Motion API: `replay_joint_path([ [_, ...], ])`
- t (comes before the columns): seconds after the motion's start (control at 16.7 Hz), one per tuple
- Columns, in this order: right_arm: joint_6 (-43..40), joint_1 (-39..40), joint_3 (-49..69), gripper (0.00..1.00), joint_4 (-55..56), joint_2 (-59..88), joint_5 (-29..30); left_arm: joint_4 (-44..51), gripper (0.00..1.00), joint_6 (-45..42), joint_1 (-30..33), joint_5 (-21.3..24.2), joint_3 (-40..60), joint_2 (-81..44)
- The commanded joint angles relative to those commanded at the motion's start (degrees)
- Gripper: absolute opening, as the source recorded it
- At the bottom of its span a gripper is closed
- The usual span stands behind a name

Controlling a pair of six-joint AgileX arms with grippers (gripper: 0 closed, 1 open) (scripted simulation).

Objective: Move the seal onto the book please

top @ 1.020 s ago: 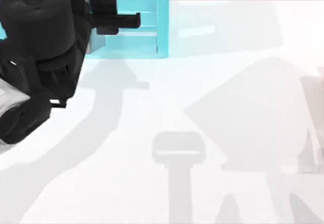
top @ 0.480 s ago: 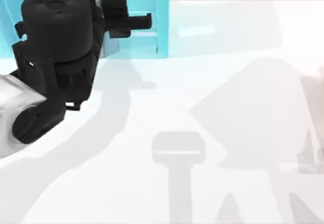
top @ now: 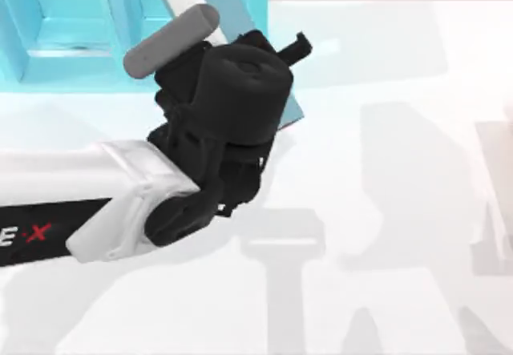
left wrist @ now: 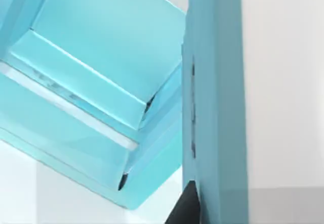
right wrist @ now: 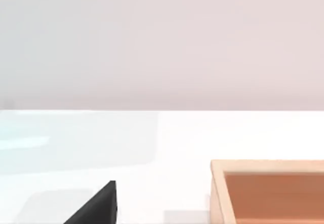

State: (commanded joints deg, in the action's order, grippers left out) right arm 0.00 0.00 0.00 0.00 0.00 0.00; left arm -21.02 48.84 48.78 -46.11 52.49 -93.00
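The left pincer (top: pixel 298 46) is seen near the surface's (top: pixel 385 171) far edge, gripping the book (left wrist: pixel 215 102) beside the shelf unit (top: pixel 64 26); the seal is judged not yet moved.

Glossy turquoise shelf unit (top: pixel 72 26) at 11 o'clock; plain white desk (top: pixel 385 171); white-and-black left arm (top: pixel 104 187) with red lettering; pale wooden tray, orange-brown inside (right wrist: pixel 268 193).

Count: one translucent turquoise shelf unit (top: pixel 72 26); one rectangular teal-blue book (left wrist: pixel 215 102); one open-topped tan wooden box (right wrist: pixel 268 191); one white tabletop (top: pixel 385 171).
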Motion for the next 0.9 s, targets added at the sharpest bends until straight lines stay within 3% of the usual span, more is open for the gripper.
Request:
replay_joint_path([
  [0.3, 0.0, 0.0, 0.0, 1.0, 0.0, 0.0, 0.0, 1.1, 0.0, 35.9, 7.1, -8.6, 2.8, -9.4],
  [0.48, 0.0, 0.0, 0.0, 1.0, 0.0, 0.0, 0.0, 1.8, 0.0, 53.1, 10.5, -12.9, 3.9, -13.5],
  [0.72, 0.0, 0.0, 0.0, 1.0, 0.0, 0.0, 0.0, 2.7, 0.0, 67.8, 13.6, -16.9, 4.6, -17.1],
  [0.9, 0.0, 0.0, 0.0, 1.0, 0.0, 0.0, 0.0, 3.1, 0.0, 72.5, 14.6, -18.3, 4.8, -18.3],
])
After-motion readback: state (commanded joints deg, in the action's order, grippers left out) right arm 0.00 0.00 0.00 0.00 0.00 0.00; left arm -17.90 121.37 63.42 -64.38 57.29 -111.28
